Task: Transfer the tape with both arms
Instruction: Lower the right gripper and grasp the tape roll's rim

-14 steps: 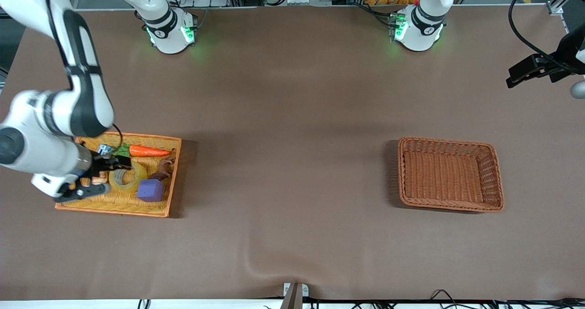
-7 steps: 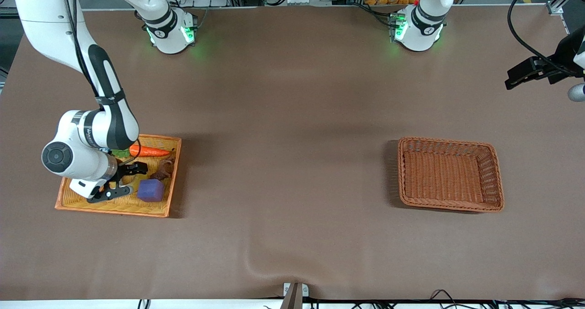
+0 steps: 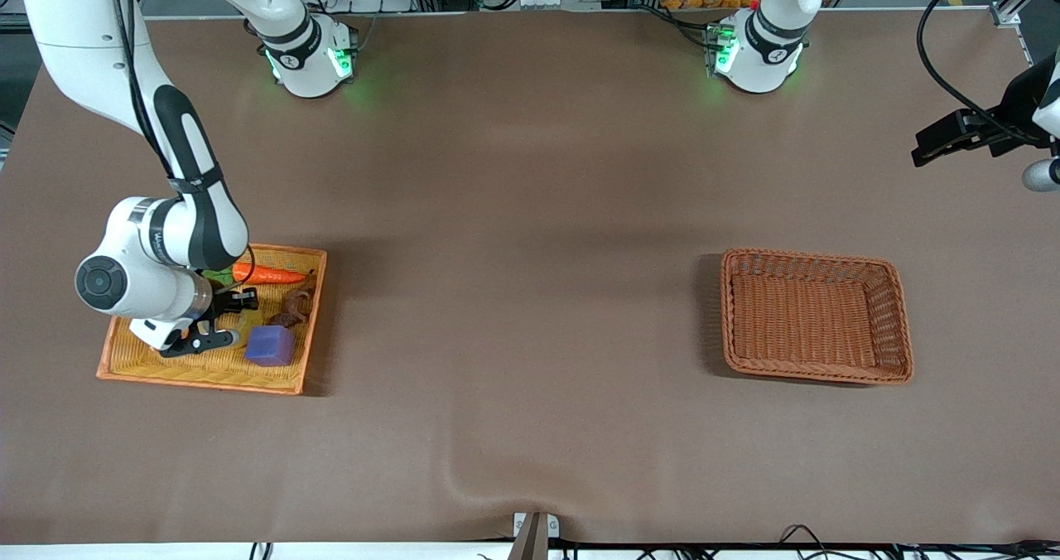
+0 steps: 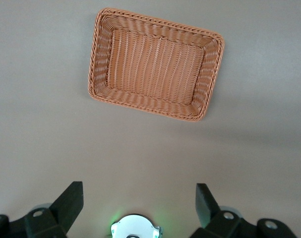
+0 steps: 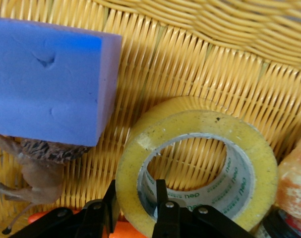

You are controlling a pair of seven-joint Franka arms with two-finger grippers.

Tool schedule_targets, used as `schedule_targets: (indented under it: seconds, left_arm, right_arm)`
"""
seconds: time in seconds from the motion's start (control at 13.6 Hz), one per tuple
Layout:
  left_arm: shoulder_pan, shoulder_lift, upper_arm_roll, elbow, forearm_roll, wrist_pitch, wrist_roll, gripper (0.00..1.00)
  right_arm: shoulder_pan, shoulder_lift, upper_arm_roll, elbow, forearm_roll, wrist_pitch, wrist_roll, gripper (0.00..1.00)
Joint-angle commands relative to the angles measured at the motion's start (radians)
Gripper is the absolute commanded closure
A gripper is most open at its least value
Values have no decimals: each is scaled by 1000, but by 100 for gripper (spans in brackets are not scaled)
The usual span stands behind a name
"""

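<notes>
The tape (image 5: 200, 121), a yellowish ring with a grey-white core, lies flat in the yellow wicker tray (image 3: 124, 365) at the right arm's end of the table. My right gripper (image 3: 219, 320) is down in the tray and closing on the tape's wall, one finger inside the ring and one outside, as the right wrist view (image 5: 135, 203) shows. In the front view the gripper hides nearly all of the tape. My left gripper (image 3: 952, 133) waits open and empty in the air at the left arm's end of the table; it also shows in the left wrist view (image 4: 138, 198).
In the tray beside the tape are a purple cube (image 3: 270, 345) (image 5: 46, 79), a carrot (image 3: 269, 275), a brown toy animal (image 3: 294, 307) and an orange-and-white toy (image 5: 294, 183). An empty brown wicker basket (image 3: 816, 316) (image 4: 155, 62) stands toward the left arm's end.
My right arm came down onto the tape, which now lies hidden under the gripper. The tray shifted slightly. My left gripper barely moved.
</notes>
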Motion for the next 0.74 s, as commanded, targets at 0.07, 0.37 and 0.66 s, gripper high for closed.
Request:
schedule_targets:
  seconds: [0.07,0.37,0.66]
  left_arm:
    - [6,1,2,0,-4,5,10,0]
    - [6,3,2,2,-2,10,10,0]
    - [8,3,1,1,-2,10,10,0]
  right_arm:
    - [0,-12,9,0,25,-1,-23,100]
    - [20,-115,9,157,16,-254,-15,100]
    - [159,-107,9,441,13,-573,115,100]
